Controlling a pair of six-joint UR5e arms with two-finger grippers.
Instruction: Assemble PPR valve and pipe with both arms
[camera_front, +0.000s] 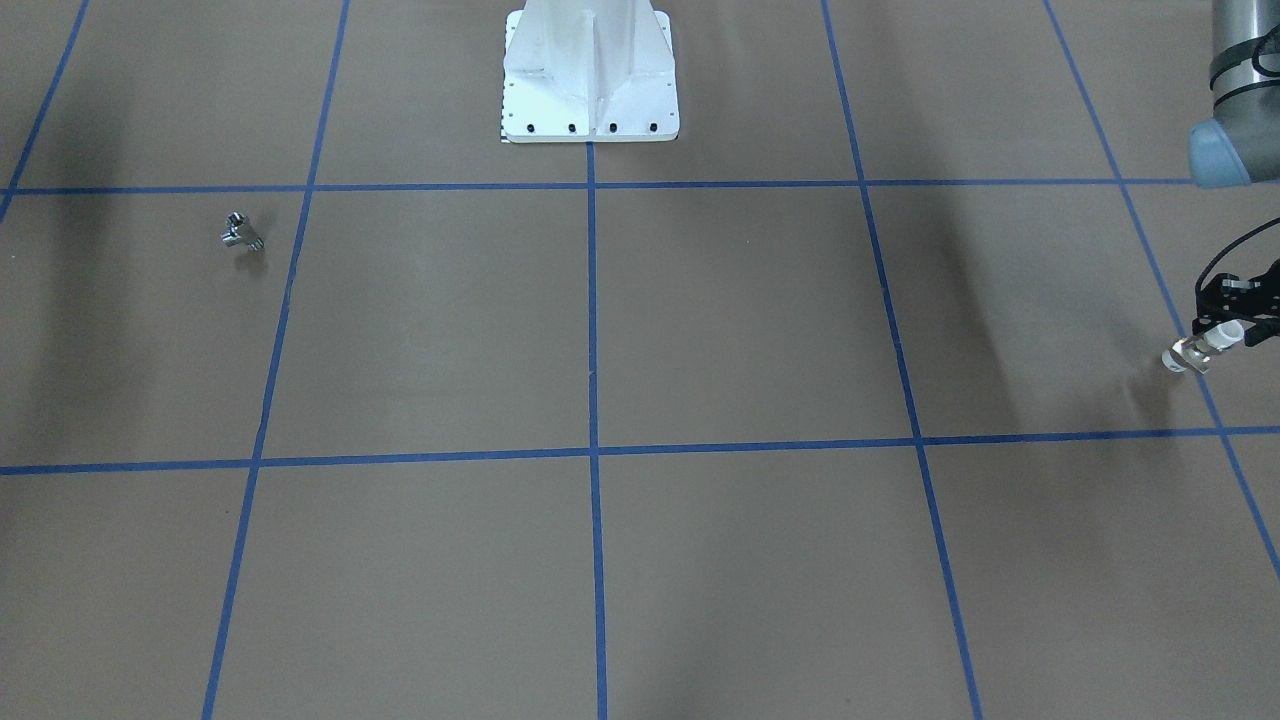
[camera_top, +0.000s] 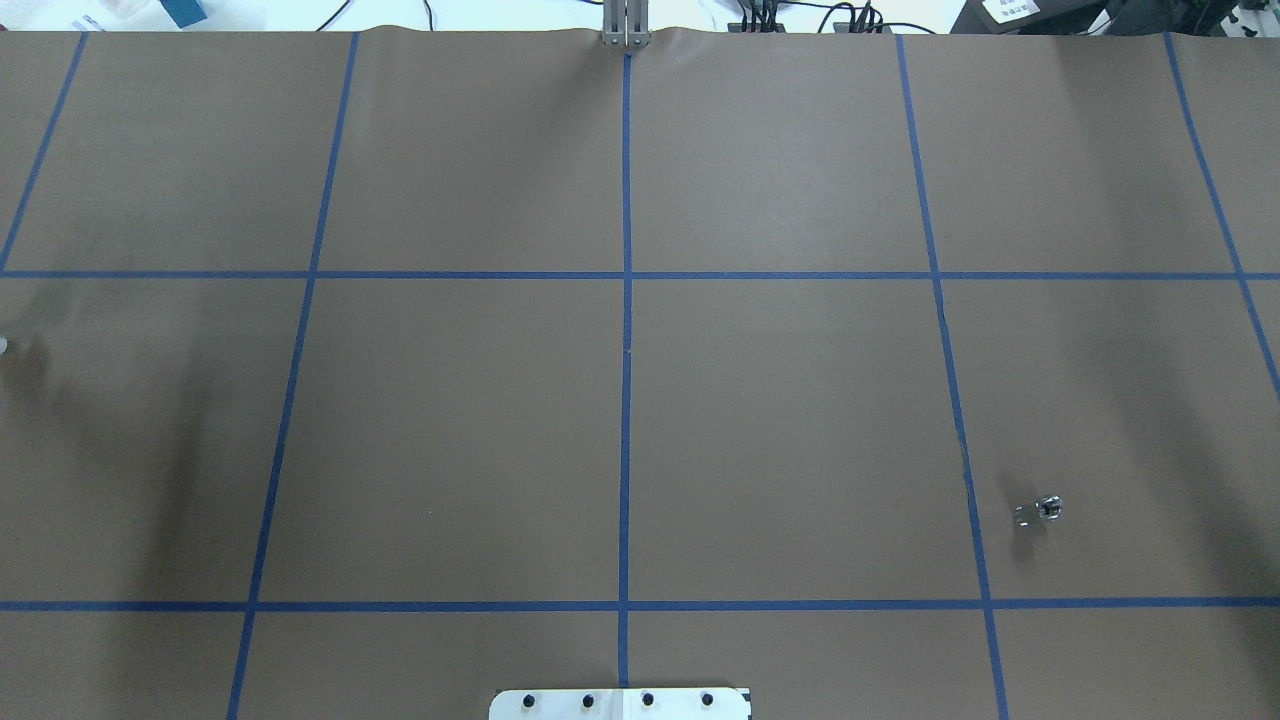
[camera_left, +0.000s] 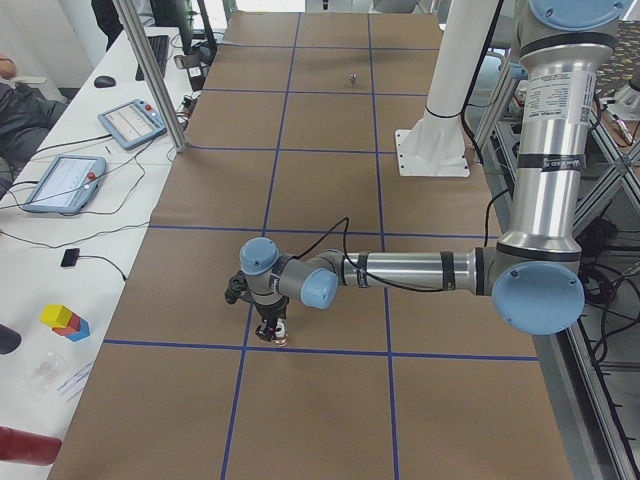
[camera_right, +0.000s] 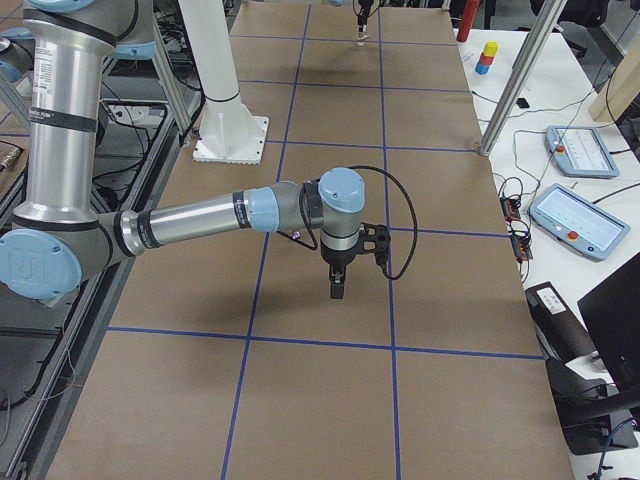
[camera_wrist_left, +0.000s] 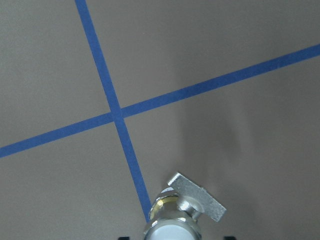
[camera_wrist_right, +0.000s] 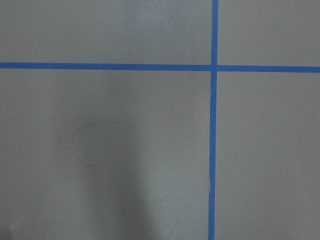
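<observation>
The PPR valve (camera_front: 1190, 353), with a brass-and-silver body and a white end, is between the closing fingers of my left gripper (camera_front: 1222, 335), not yet held, close over the table at my far left. The left wrist view shows the valve (camera_wrist_left: 175, 220) right below the camera beside a blue tape crossing. The pipe (camera_front: 240, 232), a tiny all-silver bent piece, lies alone on the table on my right side (camera_top: 1040, 511). My right gripper (camera_right: 337, 288) points down above bare table; I cannot tell whether it is open or shut. Its wrist view shows only paper and tape.
The white pedestal base (camera_front: 590, 80) stands at the middle of the robot's edge. Blue tape lines (camera_top: 626, 350) divide the brown table cover into squares. Tablets (camera_left: 130, 122), cables and coloured blocks (camera_left: 64, 322) lie on the white bench beyond the table's far side.
</observation>
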